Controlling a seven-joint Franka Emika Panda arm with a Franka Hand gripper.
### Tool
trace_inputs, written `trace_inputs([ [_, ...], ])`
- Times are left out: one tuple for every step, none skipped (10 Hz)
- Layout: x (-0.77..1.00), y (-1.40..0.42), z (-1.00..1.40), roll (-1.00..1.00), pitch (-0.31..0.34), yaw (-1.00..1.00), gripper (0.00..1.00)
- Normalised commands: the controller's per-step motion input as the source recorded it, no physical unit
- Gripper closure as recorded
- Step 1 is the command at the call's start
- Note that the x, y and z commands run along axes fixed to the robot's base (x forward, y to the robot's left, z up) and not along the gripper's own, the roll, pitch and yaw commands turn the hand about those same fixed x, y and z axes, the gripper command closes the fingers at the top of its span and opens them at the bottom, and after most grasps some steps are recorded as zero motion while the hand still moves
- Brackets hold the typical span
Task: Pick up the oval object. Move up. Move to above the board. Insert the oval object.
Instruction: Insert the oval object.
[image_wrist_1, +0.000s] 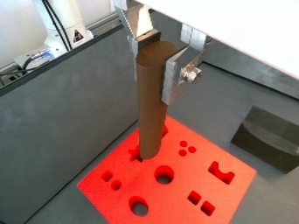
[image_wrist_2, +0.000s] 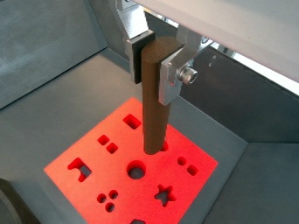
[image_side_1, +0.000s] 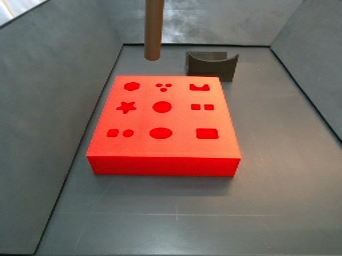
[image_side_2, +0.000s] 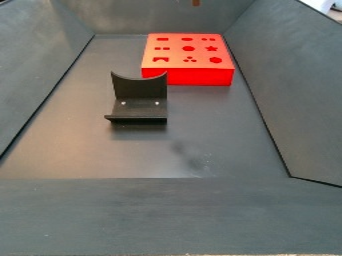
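Observation:
My gripper (image_wrist_1: 158, 66) is shut on the upper end of the oval object (image_wrist_1: 149, 105), a long brown peg that hangs upright between the silver fingers (image_wrist_1: 176, 74). In both wrist views the peg points down at the red board (image_wrist_1: 198, 179), and its lower end lies over the cut-outs near the middle (image_wrist_2: 153, 144). In a side view only the peg (image_side_1: 154, 25) shows, hanging in the air above the board's far part (image_side_1: 181, 118) and apart from it. The gripper is out of frame there.
The dark fixture (image_side_2: 138, 98) stands on the grey floor apart from the board (image_side_2: 187, 76), and shows again behind the board's far right corner (image_side_1: 211, 65). Grey sloping walls (image_side_1: 60, 60) enclose the floor on all sides.

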Motion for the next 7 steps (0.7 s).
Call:
trace_inputs([
  [0.01, 0.00, 0.00, 0.00, 0.026, 0.00, 1.00],
  [0.00, 0.00, 0.00, 0.00, -0.004, 0.00, 1.00],
  [-0.20, -0.25, 0.06, 0.00, -0.027, -0.05, 1.00],
  [0.03, -0.27, 0.09, 0.00, 0.000, -0.87, 1.00],
  [0.00, -0.12, 0.02, 0.00, 0.000, -0.99, 1.00],
  [0.00, -0.07, 0.00, 0.00, 0.000, -1.00, 1.00],
  [0.00, -0.06, 0.00, 0.00, 0.000, -1.00, 1.00],
])
